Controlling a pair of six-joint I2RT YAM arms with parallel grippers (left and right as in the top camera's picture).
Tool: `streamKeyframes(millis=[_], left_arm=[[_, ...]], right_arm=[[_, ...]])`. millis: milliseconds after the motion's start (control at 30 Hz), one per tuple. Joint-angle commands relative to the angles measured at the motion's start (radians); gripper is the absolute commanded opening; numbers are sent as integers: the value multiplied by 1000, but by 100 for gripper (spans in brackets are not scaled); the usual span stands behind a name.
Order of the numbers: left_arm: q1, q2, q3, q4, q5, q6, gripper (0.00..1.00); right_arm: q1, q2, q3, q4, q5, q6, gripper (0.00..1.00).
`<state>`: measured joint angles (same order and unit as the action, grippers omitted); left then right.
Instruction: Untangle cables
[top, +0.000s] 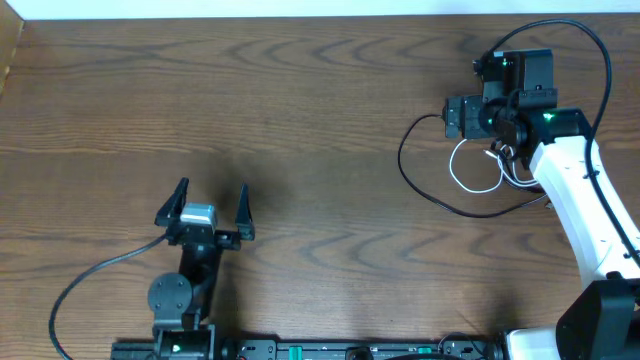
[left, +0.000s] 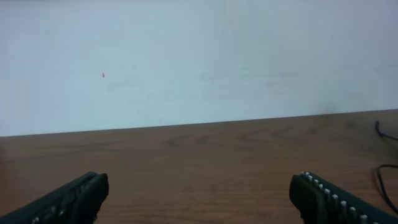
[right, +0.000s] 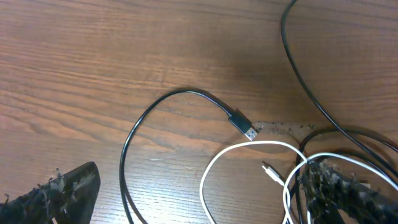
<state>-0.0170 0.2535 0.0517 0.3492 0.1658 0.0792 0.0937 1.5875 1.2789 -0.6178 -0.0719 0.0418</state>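
At the left of the wooden table (top: 300, 100), the left arm's thick black wire (top: 100, 262) curves out from the wrist and back toward the arm base. The left gripper (top: 212, 190) sits near the front edge with its jaws spread wide and holding nothing. Its wrist view shows both dark fingers (left: 71, 199) at the lower corners, tabletop between them and a pale wall (left: 199, 56) beyond the far edge. The cables (top: 475, 188) lie at the right rear of the table, well apart from the left gripper and directly below the right arm's wrist. The black cable (right: 180, 92) sweeps a broad loop on the left side of the bundle and ends in a flat USB plug (right: 243, 126) lying on the wood, metal tip toward the lower right. The white cable (right: 261, 144) forms a loop just beside that plug, and a small silver plug end (right: 272, 172) lies inside this loop. Further right, black and white strands bunch and cross; which lies on top cannot be told. The right gripper (right: 199, 199) hangs over the bundle, jaws wide, gripping nothing — one finger (right: 62, 196) is above bare wood outside the black loop, the other is over the crossing strands, contact not determinable. The right arm's thick wire (top: 603, 55) arcs beside the wrist
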Motion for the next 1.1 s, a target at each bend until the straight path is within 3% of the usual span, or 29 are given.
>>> streamKeyframes(millis=[0,167,300,433,1067], left_arm=[[1,-76,-32,-3,-25,6,98],[1,-153,-48,-124,-48,6,98],[0,-257,-48,-319,-86,6,98],[0,-252,-48,-409,-84,6,98],[0,-45,-47,-413,-73,-16,98]], right_arm=[[0,3,-4,-3,-2,10,99],[0,3,-4,-3,-2,10,99],[0,3,-4,-3,-2,10,99],[0,3,-4,-3,-2,10,99],[0,3,-4,-3,-2,10,99]])
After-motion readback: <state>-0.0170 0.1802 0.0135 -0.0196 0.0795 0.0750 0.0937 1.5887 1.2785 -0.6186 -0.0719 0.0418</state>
